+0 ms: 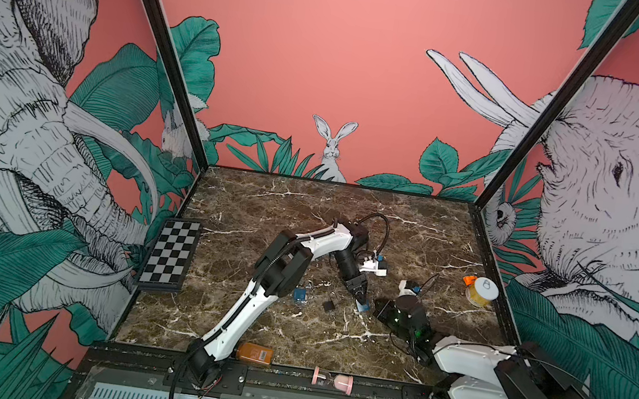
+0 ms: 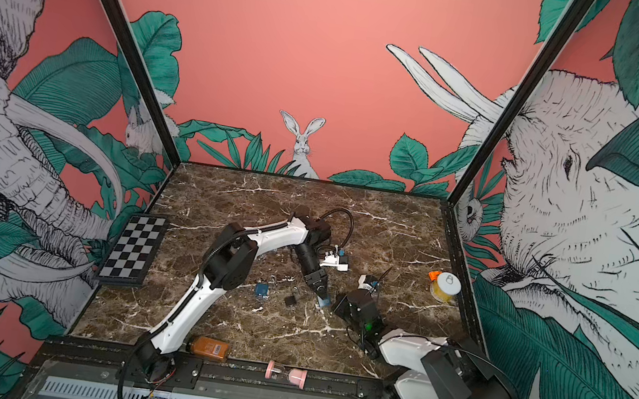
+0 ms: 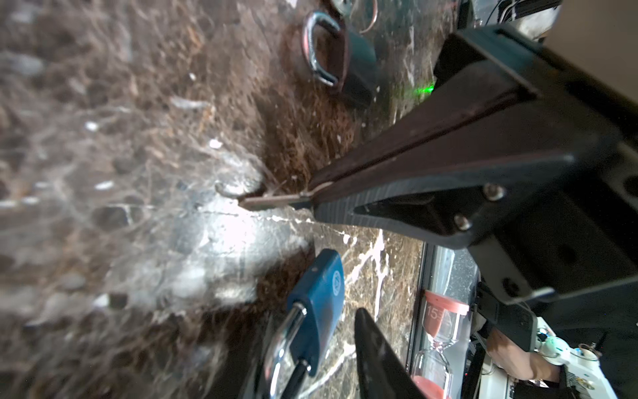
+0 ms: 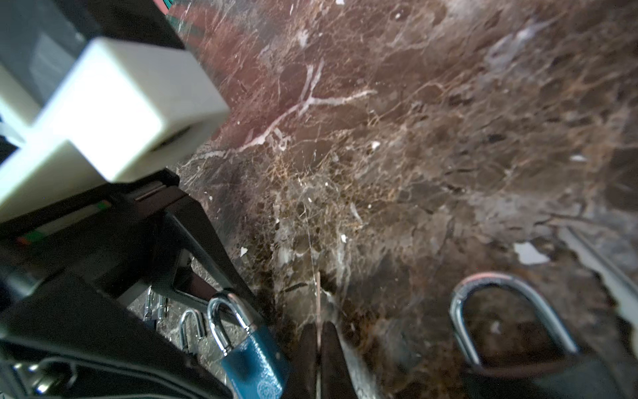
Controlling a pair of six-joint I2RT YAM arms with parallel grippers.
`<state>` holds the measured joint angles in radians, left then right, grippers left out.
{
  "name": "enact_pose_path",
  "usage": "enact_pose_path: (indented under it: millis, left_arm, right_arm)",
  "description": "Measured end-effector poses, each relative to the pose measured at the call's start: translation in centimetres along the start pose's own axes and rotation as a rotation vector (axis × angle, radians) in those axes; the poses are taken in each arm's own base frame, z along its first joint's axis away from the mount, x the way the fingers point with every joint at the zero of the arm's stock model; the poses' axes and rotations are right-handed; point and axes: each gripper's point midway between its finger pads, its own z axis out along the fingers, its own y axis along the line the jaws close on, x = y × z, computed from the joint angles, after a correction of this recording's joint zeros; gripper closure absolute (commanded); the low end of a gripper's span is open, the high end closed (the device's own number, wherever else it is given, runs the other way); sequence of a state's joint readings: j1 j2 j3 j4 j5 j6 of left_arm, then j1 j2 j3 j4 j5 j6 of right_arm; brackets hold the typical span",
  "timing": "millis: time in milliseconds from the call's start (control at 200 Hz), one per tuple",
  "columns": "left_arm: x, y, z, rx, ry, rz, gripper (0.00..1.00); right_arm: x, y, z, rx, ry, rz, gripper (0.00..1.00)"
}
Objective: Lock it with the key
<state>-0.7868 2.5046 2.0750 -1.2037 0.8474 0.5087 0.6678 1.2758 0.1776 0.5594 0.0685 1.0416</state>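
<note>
My right gripper [image 3: 312, 201] is pressed together on the key [image 3: 269, 202], whose blade sticks out past the tips over the marble table [image 1: 307, 215], clear of both locks. Just below centre in a top view, the blue padlock [image 1: 363, 308] lies at the tips of the left gripper [image 1: 360, 298], whose jaws stand apart. The black padlock [image 1: 328, 305] lies just left of it.

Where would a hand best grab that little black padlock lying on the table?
Probably the body of the black padlock, pinched across its two side edges from straight above: it seems to lie flat on the table, shackle pointing toward the back wall, so those edges are exposed.
</note>
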Motion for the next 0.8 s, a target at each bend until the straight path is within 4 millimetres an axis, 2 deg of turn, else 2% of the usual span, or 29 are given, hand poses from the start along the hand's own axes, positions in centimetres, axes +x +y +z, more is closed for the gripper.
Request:
enact_pose_path:
  millis: [80, 205, 315, 350, 630, 795]
  left_arm:
    - [-0.1, 0.1, -0.1, -0.006, -0.003, 0.005, 0.53]
    - [-0.6, 0.1, -0.3, -0.019, -0.011, 0.007, 0.47]
    - [-0.9, 0.2, -0.5, -0.03, -0.018, 0.012, 0.44]
    - [-0.9, 0.3, -0.5, -0.032, -0.018, 0.013, 0.39]
    - [-1.7, 1.1, -1.6, -0.131, -0.048, 0.035, 0.37]
    - [-1.5, 2.5, -3.8, -0.279, -0.089, 0.014, 0.37]
  right_arm:
    - [0.0, 0.1, -0.1, -0.003, -0.001, 0.001, 1.0]
    - [-0.3, 0.4, -0.3, -0.014, -0.013, 0.004, 0.89]
    - [-0.6, 0.7, -0.6, -0.023, -0.024, 0.004, 0.83]
    - [-0.7, 0.8, -0.8, -0.026, -0.029, 0.003, 0.82]
    - [-1.3, 0.7, -1.7, -0.014, -0.053, -0.004, 0.79]
    - [-1.9, 0.6, -2.6, 0.015, -0.064, -0.053, 0.79]
